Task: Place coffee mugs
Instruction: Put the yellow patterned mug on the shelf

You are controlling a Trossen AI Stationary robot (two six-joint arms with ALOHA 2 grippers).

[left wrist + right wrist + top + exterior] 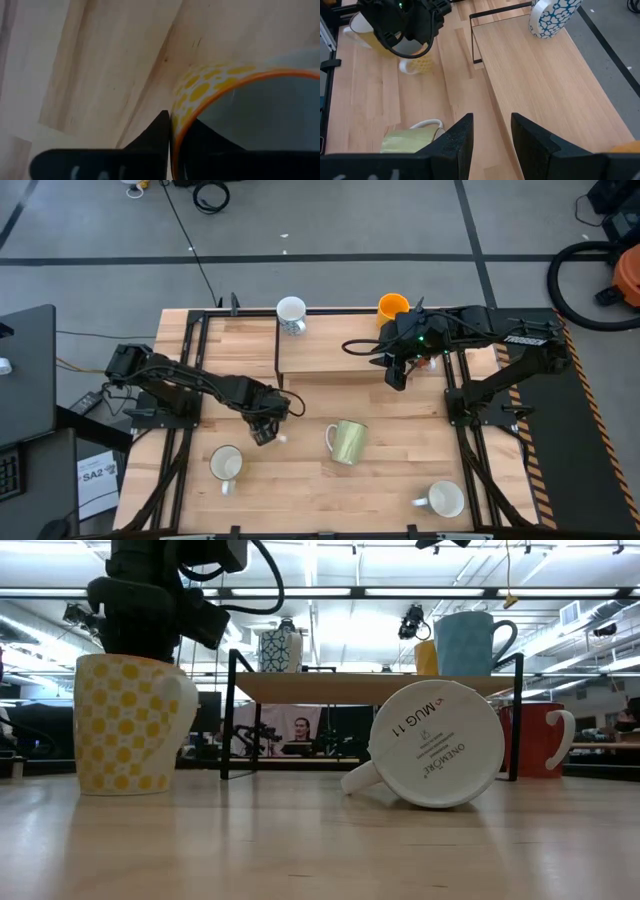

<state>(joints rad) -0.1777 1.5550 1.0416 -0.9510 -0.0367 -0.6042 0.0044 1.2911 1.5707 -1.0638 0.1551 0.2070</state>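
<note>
A white mug with yellow dots and an orange rim [125, 725] stands upright on the table at the left middle. My left gripper [265, 428] comes down on it from above and is shut on its rim. In the high view the gripper hides most of this mug. A pale yellow-green mug [348, 442] lies on its side mid-table. White mugs rest near the front left [226, 464] and front right [445, 500]. My right gripper [492, 137] hangs open above the shelf's front edge [395, 375], holding nothing. My left gripper pinches the dotted mug's rim [176, 112], one finger [159, 131] outside the wall and the other [210, 142] inside the cup. The fingers point down from above. The mug stands upright with its base on the table [125, 788].
A raised wooden shelf [330, 350] on a black wire frame spans the table's far middle. It carries a blue-patterned white mug [291, 313] and an orange mug [393, 306]. The low view also shows a light blue mug [475, 640] on it and a red mug [540, 740] beneath it.
</note>
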